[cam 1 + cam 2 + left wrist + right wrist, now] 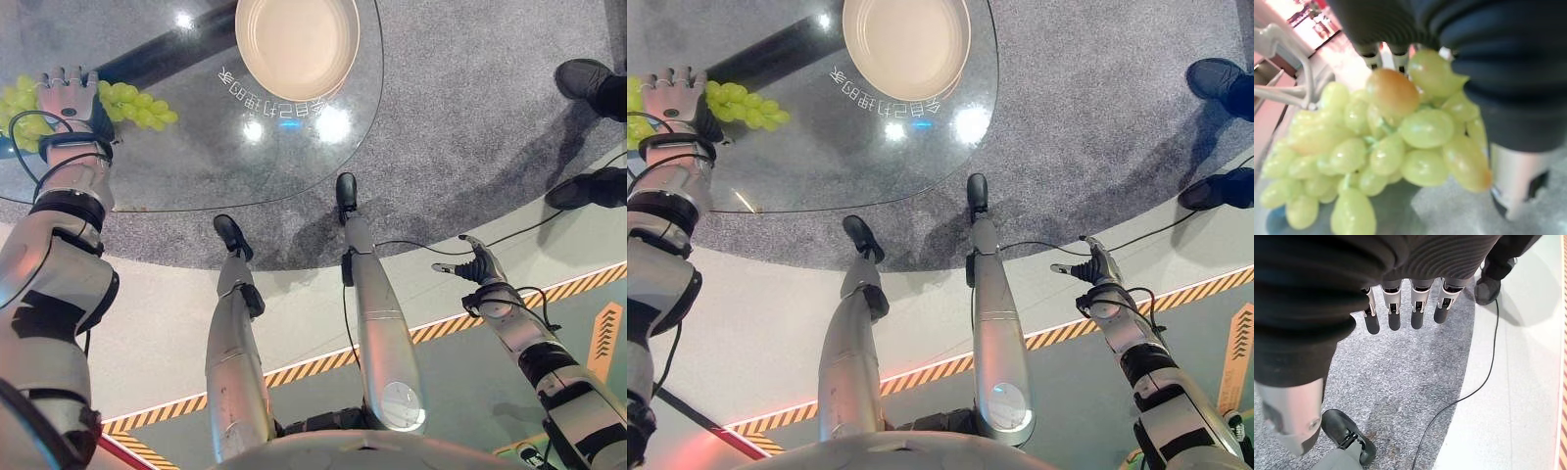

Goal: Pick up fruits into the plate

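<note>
Grapes (132, 103): pale yellow-green, one berry (1392, 91) tinged amber-brown. Plate (297, 44): cream, plain. Tabletop (216, 147): clear glass, bright glare spots, pale lettering printed near the plate. Carpet (470, 117): speckled grey. Floor (157, 313): off-white, edged by a stripe (578, 284) of orange and black hatching. Left hand (67, 96): silver fingers (61, 76), dark ribbed cover. Person's shoes (586, 76): black.

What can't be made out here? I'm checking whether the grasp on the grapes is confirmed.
- Left hand grip: in the eye views its back covers the grapes; in its wrist view the dark cover and the bunch hide the fingers.
- The bunch's full extent: cut off by the right eye view's left edge.
- The plate: its far rim is cut off by the top edge.
</note>
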{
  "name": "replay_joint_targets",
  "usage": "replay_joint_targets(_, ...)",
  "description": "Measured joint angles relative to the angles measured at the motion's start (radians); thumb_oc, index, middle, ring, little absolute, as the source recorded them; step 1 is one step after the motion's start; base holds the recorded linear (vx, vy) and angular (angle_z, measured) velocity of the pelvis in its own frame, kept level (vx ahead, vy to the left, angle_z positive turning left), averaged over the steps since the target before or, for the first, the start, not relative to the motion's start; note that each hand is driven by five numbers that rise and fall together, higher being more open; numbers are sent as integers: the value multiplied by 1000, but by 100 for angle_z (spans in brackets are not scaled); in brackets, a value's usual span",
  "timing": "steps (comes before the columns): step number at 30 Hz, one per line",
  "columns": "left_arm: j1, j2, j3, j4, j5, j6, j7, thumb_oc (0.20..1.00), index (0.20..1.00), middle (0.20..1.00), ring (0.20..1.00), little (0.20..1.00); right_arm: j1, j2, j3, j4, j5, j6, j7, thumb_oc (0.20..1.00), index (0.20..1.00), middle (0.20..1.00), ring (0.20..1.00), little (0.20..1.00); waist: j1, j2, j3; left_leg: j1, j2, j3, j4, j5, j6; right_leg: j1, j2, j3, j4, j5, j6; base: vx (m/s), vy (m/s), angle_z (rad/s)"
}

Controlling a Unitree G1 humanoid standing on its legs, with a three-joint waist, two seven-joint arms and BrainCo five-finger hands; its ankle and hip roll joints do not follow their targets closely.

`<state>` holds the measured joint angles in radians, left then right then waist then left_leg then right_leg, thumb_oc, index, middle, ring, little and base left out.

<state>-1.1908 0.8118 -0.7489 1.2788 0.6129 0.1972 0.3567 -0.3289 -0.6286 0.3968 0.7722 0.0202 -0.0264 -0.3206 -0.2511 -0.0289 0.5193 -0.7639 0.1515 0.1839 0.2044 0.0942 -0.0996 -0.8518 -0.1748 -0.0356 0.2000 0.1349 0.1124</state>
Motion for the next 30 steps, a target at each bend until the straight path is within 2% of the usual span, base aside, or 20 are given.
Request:
replay_joint_targets(1, -1, 0, 0, 1, -5, 0, 2, 1000, 1000, 1000, 1000, 1000, 0, 0, 0, -1, 0, -1, 0, 1000, 1000, 1000, 1000, 1000, 0, -3, 0, 0, 1, 0, 1, 0, 0, 0, 1, 0, 0, 0, 0, 0, 0, 0)
replay_joint_targets(3, -1, -3, 0, 8, -28, 2, 7, 200, 200, 200, 200, 200, 0, 0, 0, -1, 1, -2, 0, 1000, 1000, 1000, 1000, 1000, 0, -6, -1, -2, 2, -1, 2, -1, -1, 0, 2, -1, -1, 0, 0, 0, 0, 0)
replay_joint_targets(7, -6, -7, 2, 12, -72, -1, 18, 200, 200, 200, 200, 200, -2, 0, 1, -4, 9, -15, 0, 1000, 1000, 1000, 1000, 1000, 0, -12, -4, -3, 4, -1, 2, -2, -2, 0, 4, -1, -2, 0, -1, 0, 0, 0)
replay_joint_targets(15, -20, -7, 2, 33, -129, -24, -2, 200, 200, 200, 200, 200, -5, 0, 10, -13, 20, -23, -1, 1000, 1000, 1000, 1000, 1000, 1, -42, -22, -16, 7, -4, 15, -7, -3, -6, 6, -2, -6, 2, -3, 0, 0, 0)
replay_joint_targets(23, -15, 0, 3, 26, -201, -63, -19, 200, 200, 200, 200, 200, -4, 4, 10, -92, 20, -22, -4, 1000, 1000, 1000, 1000, 1000, 1, -43, -23, -15, 7, -5, 17, -7, -3, -4, 6, -2, -4, 3, -4, -8, -2, 0)
replay_joint_targets(25, 27, -3, 43, -11, -275, -90, -19, 200, 200, 200, 200, 200, 0, 17, 10, -92, 19, -24, -13, 1000, 1000, 1000, 1000, 1000, 0, -45, -22, 5, 7, -5, 15, -7, -2, 15, 6, -3, -4, 4, -6, -33, -31, 0)
replay_joint_targets(28, 83, -40, 49, -41, -354, -127, -19, 200, 200, 200, 200, 200, 14, 24, 13, -100, 18, -28, -22, 1000, 1000, 1000, 1000, 1000, 2, -46, -22, 37, 7, -5, 10, -8, -3, 47, 6, -4, -6, 4, -5, -25, -43, 1)
replay_joint_targets(30, 149, -75, 137, -83, -462, -177, -9, 200, 200, 200, 200, 200, 23, 28, 13, -120, 18, -32, -27, 1000, 1000, 1000, 1000, 1000, 4, -46, -21, 56, 7, -6, 9, -7, -2, 66, 6, -4, -7, 4, -5, -28, -31, 0)
